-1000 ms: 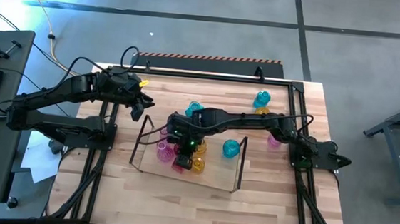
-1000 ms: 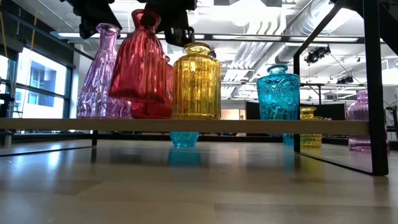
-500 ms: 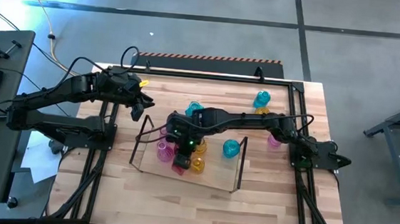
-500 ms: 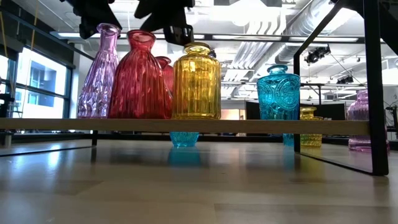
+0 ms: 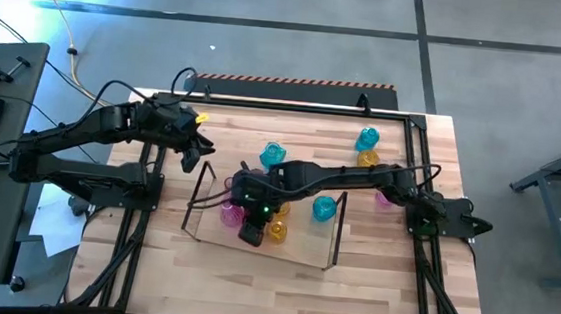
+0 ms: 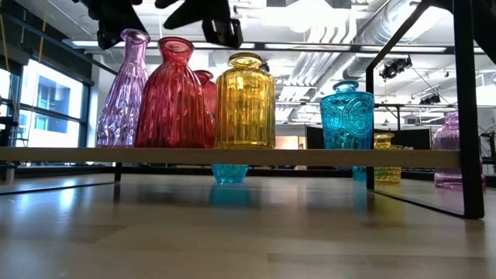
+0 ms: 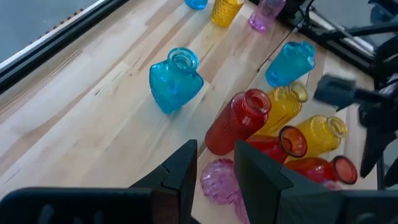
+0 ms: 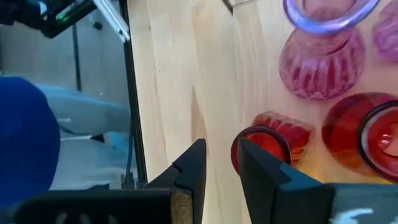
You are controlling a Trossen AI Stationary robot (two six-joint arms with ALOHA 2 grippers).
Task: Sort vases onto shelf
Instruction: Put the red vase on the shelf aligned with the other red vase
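Right tool (image 6: 198, 17) released, lifted clear of red vase (image 6: 172, 97), now upright on shelf (image 6: 232, 155).

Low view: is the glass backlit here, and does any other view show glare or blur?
Low view: yes, bright ceiling lights and windows behind make the red vase and yellow vase glow, while the right gripper above them is a dark silhouette. High view: a cyan glow washes the floor at top left. Right wrist view: a blurred blue shape sits at the left edge.
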